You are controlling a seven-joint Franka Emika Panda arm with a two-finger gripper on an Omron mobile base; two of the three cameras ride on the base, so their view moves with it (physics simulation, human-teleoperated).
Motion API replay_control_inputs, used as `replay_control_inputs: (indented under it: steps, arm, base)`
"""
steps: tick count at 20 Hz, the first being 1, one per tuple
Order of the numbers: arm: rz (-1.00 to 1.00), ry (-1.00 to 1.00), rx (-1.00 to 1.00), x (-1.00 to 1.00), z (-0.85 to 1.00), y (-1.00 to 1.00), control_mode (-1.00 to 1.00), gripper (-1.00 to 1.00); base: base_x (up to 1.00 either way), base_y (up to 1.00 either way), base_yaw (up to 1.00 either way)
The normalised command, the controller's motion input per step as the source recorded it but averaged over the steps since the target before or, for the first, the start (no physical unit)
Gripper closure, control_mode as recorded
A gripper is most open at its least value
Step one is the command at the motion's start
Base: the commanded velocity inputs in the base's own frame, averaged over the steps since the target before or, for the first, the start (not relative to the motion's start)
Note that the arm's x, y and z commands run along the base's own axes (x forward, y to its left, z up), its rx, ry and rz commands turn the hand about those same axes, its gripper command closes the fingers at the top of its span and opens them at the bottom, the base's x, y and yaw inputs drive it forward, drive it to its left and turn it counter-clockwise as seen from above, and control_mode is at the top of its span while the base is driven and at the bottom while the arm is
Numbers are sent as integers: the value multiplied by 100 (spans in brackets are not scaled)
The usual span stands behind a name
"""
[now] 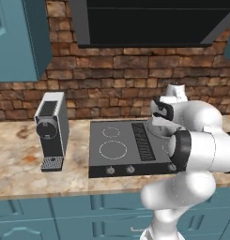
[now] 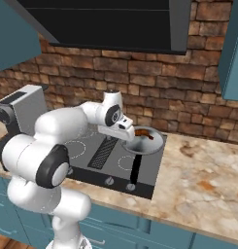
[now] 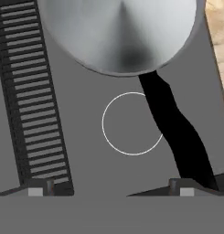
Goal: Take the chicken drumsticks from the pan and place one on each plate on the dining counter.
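Brick-backed beige marble counter (image 2: 208, 180) carries the black glass stovetop (image 1: 117, 149). Our round grey metal pan with black handle (image 2: 148, 144) sits on the stovetop's right rear burner, handle towards us. One brown drumstick (image 2: 144, 133) shows inside; a second we can't confirm. Our pincer (image 2: 126, 134) hangs just left of the pan's rim, jaws wide and empty, probably staged for a drop onto the meat.

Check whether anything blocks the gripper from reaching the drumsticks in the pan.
Nothing visible does. The open gripper hangs beside the pan, and the drumsticks lie uncovered inside it, with only the pan's low rim between.
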Motion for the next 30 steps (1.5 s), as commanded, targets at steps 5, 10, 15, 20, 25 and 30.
replay_control_inputs:
  steps: [5,10,15,20,25,30]
  arm:
    - [-26,-13,25,67,-2,-51,-100,-100]
    - [-14,-4,13,95,-5,-20,-100,-100]
    - [-14,0,5,98,-24,-12,-100,-100]
    - [-13,0,1,88,-40,-9,-100,-100]
    - [-12,0,0,81,-54,-8,-100,-100]
    - [-10,0,0,67,-62,-16,-100,-100]
  base:
    - [0,0,0]
    - [0,0,0]
    - [0,0,0]
    - [0,0,0]
    - [0,0,0]
    - [0,0,0]
